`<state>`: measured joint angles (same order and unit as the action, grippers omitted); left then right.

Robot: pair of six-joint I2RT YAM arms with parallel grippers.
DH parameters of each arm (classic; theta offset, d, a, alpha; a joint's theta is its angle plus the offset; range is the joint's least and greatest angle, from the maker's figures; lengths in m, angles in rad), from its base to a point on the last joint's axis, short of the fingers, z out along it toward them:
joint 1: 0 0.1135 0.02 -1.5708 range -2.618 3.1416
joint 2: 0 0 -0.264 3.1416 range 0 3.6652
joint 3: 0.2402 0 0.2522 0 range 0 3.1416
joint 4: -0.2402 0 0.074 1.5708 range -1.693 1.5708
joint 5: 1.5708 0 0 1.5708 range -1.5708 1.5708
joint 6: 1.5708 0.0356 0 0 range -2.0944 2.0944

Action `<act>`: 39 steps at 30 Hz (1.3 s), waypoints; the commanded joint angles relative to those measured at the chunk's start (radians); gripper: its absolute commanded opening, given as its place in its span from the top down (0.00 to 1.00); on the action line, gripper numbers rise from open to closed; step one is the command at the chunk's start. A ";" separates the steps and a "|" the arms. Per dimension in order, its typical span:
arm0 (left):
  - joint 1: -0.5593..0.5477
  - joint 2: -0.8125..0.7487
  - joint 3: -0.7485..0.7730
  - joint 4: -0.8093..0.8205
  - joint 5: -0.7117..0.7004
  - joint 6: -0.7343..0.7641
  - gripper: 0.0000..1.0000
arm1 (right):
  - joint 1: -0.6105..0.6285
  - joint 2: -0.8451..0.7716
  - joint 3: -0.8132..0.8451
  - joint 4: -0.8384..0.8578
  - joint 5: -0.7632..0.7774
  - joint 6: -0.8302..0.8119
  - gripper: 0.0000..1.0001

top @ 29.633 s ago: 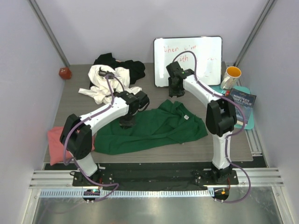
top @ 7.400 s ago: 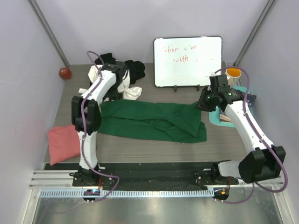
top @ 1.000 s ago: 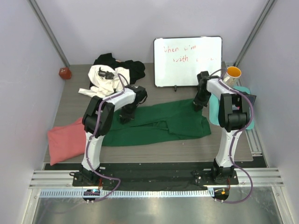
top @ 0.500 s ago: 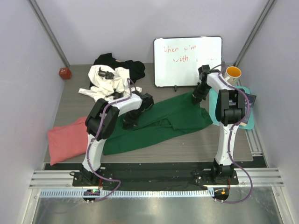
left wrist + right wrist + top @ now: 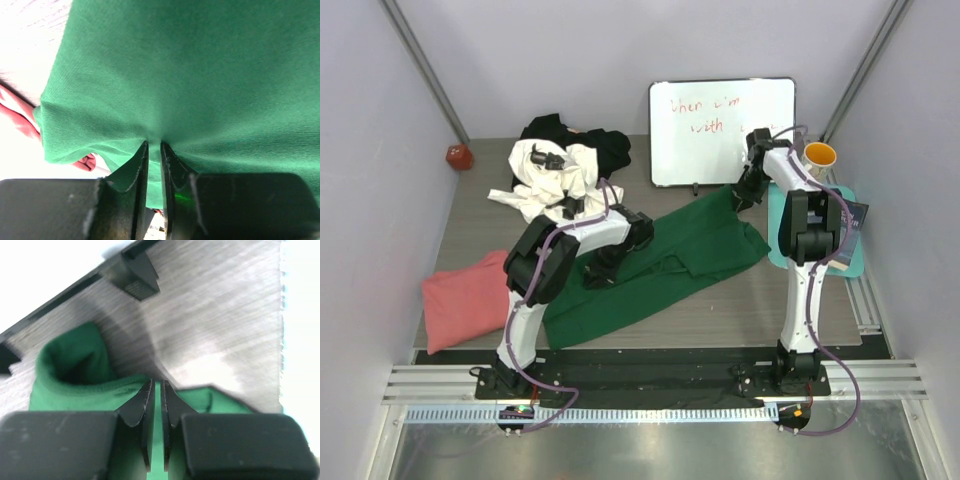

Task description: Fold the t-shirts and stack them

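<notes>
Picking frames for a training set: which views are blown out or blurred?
Top view: evenly lit, sharp, soft shadows only. Left wrist: green tee crisp, but the left edge burns out to white. Right wrist: table streaked with blur, upper-left corner and right edge blown white.

Green tee matt knit cloth; tabletop prob. wood-grain; fingers matt blk plastic.
</notes>
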<state>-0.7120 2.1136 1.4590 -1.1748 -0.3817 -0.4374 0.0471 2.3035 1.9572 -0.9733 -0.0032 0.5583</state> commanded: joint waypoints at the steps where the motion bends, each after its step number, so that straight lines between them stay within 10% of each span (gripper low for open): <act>1: -0.004 -0.015 -0.008 0.086 0.084 -0.031 0.82 | 0.008 -0.217 -0.010 0.015 0.071 -0.031 0.84; 13: 0.008 -0.066 0.233 -0.011 -0.014 -0.038 0.81 | 0.141 -0.518 -0.312 -0.012 0.063 -0.063 0.85; 25: -0.007 -0.233 -0.011 0.187 0.217 -0.054 1.00 | 0.318 -0.677 -0.771 0.189 0.057 0.000 0.99; 39: -0.021 -0.142 -0.048 0.241 0.260 -0.017 1.00 | 0.358 -0.534 -0.747 0.228 0.137 -0.034 0.99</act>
<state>-0.7311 1.9251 1.4227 -0.9642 -0.1558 -0.4675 0.4057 1.6997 1.1622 -0.7483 0.0875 0.5312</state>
